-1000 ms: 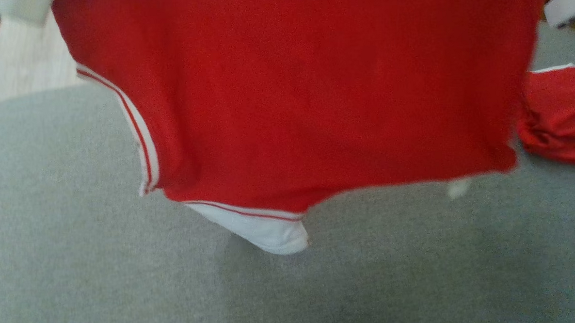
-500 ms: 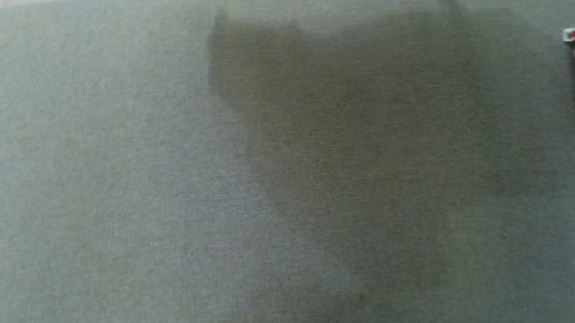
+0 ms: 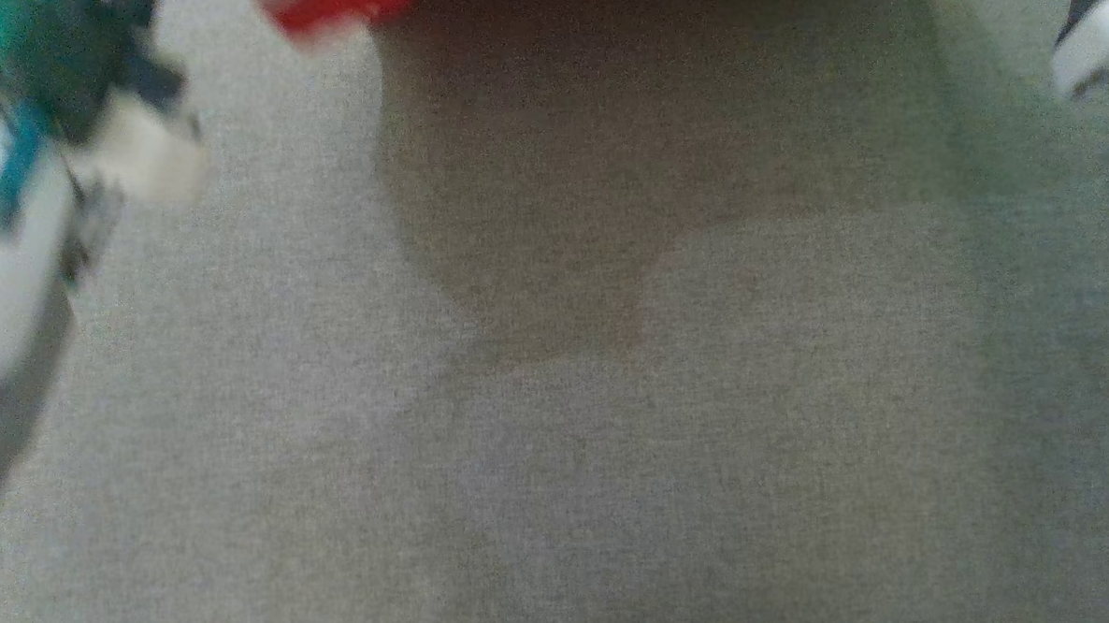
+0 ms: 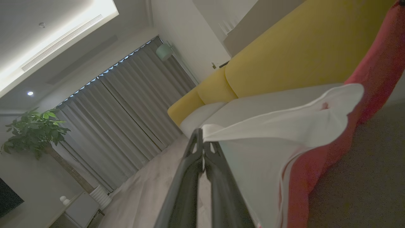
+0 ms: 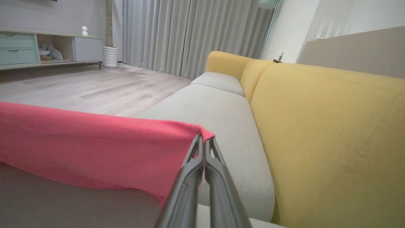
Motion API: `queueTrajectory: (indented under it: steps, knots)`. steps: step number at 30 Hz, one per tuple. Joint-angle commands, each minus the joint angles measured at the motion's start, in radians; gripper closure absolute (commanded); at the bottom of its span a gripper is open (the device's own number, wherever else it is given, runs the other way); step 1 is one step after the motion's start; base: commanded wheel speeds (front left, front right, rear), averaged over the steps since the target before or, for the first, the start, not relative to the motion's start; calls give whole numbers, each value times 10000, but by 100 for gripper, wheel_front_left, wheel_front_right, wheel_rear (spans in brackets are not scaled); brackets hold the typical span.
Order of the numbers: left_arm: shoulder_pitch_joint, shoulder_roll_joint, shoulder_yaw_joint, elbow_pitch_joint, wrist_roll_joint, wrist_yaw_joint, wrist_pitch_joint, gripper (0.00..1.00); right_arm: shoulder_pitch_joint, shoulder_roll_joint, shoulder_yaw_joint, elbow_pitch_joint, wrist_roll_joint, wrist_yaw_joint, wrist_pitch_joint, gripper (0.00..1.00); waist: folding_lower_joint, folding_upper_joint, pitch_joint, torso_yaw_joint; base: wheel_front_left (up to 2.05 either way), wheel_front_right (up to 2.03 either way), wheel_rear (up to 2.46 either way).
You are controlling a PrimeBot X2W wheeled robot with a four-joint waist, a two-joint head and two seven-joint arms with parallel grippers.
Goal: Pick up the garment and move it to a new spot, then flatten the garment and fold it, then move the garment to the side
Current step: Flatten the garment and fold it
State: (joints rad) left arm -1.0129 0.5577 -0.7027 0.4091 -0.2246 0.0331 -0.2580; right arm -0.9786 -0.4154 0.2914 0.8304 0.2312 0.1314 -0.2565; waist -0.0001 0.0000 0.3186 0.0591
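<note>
The left gripper [image 4: 202, 141] had its two dark fingers pressed together on the white edge of the garment [image 4: 311, 164], a red top with a white sleeve and a thin red stripe. From the tips the cloth ran away to the right of the left wrist view, held up off the grey surface [image 3: 563, 498]. The right gripper [image 5: 204, 141] was likewise pinched on a red corner of the cloth, which stretched out to the left of that view. Beyond stood a sofa's yellow backrest [image 5: 332, 133] and pale seat cushion [image 5: 218, 117], then grey curtains [image 5: 177, 34], a wooden floor [image 5: 95, 85], a low cabinet [image 5: 34, 47] and a leafy plant [image 4: 34, 129]. The head view was blurred. A red scrap of the cloth was cut off at its top edge, with a wide shadow [image 3: 548, 162] below it. One pale forearm [image 3: 0, 261] was smeared at the left and another at the right, and the fingers could not be made out there
</note>
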Motion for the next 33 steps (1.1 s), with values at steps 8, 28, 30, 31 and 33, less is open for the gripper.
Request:
queueTrajectory:
  steps: [8,28,30,31,33]
  knots:
    - [3731,1275,286,-1868,-1015,706,178,100,3254,-466,33,-1237,973,-7,-52,100,1,0,-1339,0,0,0,0]
    - [9578,2609,85,-6018,-2756,2971,1572,100,8905,-632,-987,-4560,1448,-7,1053,100,1,0,-2322,-342,0,0,0]
    - [9212,2588,131,-5982,-2674,2857,1611,100,8826,-513,-1145,-4791,1443,-7,1238,100,1,0,-2170,-338,0,0,0]
    - [8961,2563,159,-5917,-2614,2783,1635,100,8738,-464,-1212,-4873,1431,-7,1335,100,1,0,-2076,-332,0,0,0]
    - [8366,2475,204,-5656,-2500,2558,1661,100,8477,-375,-1288,-4961,1373,-7,1509,100,1,0,-1869,-324,0,0,0]
